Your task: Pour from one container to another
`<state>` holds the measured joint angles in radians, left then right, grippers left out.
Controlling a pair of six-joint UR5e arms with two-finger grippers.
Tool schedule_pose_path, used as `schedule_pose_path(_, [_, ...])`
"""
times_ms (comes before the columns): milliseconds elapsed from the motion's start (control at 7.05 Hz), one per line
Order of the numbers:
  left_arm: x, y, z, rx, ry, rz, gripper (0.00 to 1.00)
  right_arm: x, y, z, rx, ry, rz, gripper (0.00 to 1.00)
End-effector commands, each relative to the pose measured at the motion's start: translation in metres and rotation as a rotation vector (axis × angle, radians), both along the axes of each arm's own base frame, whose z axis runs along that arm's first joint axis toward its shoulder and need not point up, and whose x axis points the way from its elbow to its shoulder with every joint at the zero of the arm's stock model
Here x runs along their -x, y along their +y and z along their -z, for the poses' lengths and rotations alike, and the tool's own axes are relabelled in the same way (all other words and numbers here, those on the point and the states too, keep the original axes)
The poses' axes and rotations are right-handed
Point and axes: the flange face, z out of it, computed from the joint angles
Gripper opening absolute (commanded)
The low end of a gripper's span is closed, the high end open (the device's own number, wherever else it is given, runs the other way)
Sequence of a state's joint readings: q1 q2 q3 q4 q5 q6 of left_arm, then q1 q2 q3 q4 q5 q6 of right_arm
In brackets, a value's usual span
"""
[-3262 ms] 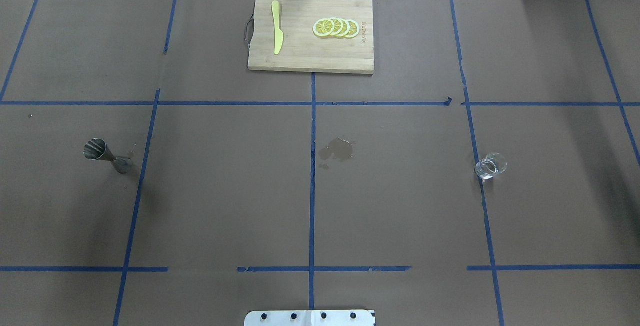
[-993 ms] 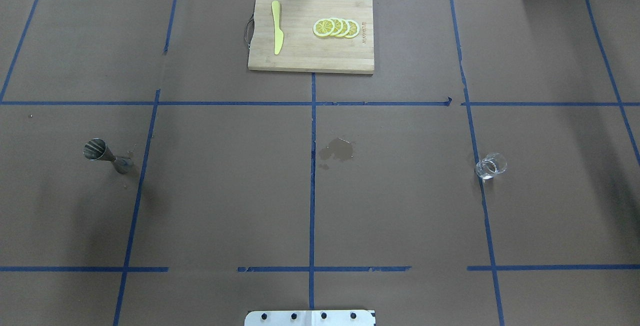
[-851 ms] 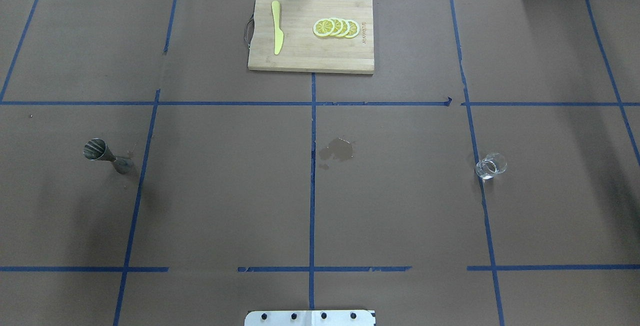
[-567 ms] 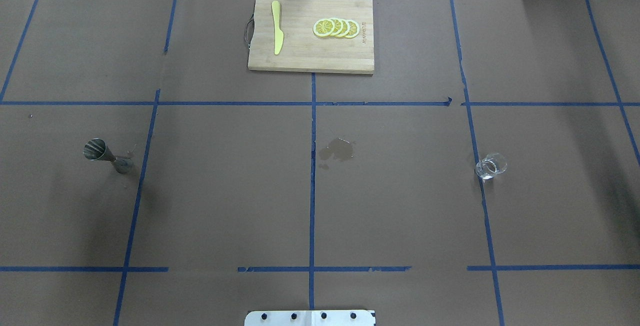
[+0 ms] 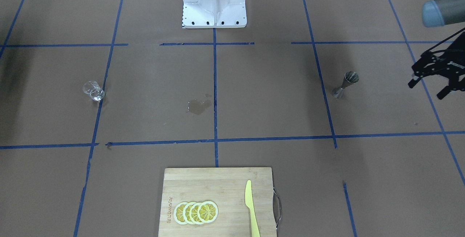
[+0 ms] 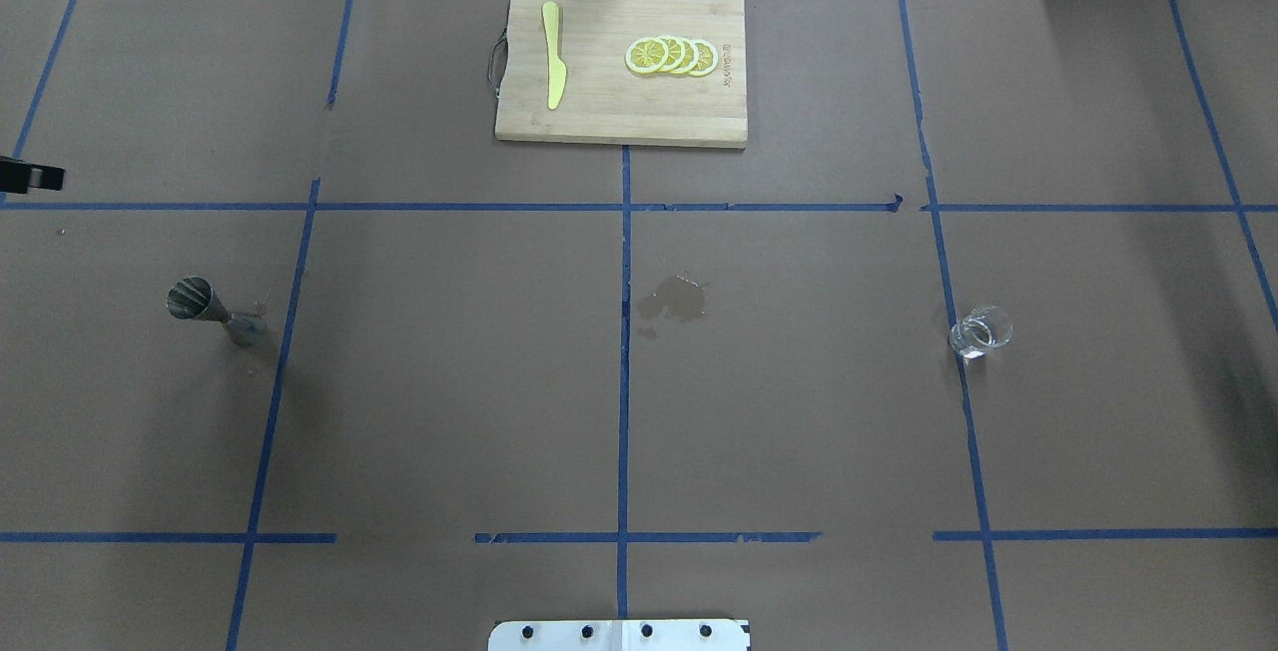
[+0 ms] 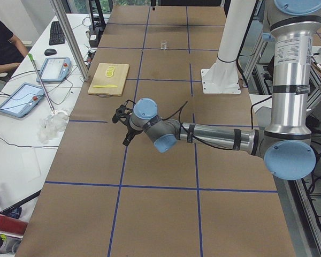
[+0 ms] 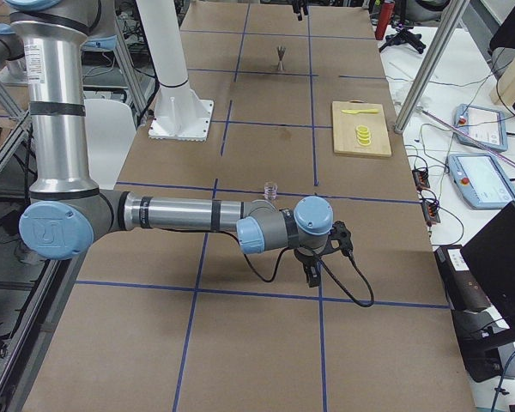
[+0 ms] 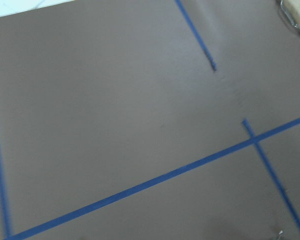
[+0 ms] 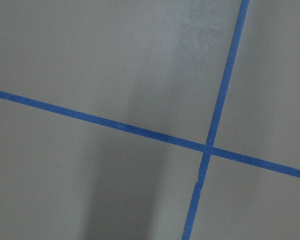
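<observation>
Nothing grabbed yet. The cup [image 6: 979, 331] stands upright out on the right, and the jigger [image 6: 205, 310] stands upright way over on the left, so they're well apart. The left gripper [image 5: 427, 88] hangs out beyond the jigger, fingers spread, holding nothing. The right gripper [image 8: 313, 268] is open too, holding nothing.

Our worry is the jigger's narrow waist and small mouth: a bump tips it, a sloppy tilt misses it. The clear cup looks easy to mis-grab too.

There's a wet patch [image 6: 674, 300] roughly halfway between them. The board [image 6: 619, 117] with the knife [image 6: 552, 57] and lemon slices [image 6: 671, 56] sits at the far edge, out of the path we reckon.
</observation>
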<state>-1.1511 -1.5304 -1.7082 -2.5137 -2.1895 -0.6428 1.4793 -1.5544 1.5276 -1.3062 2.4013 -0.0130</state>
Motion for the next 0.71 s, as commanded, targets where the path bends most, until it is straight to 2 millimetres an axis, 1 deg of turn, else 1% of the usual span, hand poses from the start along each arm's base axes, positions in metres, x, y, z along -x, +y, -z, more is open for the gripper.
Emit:
schedule_pose_path(0, [-0.082,0.047,0.081,0.011,0.176,0.119,1.00,0.000,0.000,0.000,0.008,-0.003,-0.013,1.00])
schedule_pose_path(142, [-0.110,0.093,0.090,-0.012,0.160,0.208,1.00,0.000,0.000,0.001,0.006,-0.004,-0.013,1.00])
schedule_pose_path(284, [-0.118,0.111,0.086,-0.046,0.122,0.276,1.00,0.001,0.000,-0.001,0.009,-0.002,-0.012,1.00])
schedule_pose_path(425, [-0.103,0.118,0.094,-0.074,0.117,0.337,1.00,0.001,0.000,0.000,0.009,-0.004,-0.012,1.00])
schedule_pose_path(567, [-0.095,0.134,0.095,-0.098,0.091,0.378,1.00,0.002,0.000,0.000,0.009,-0.005,-0.010,1.00])
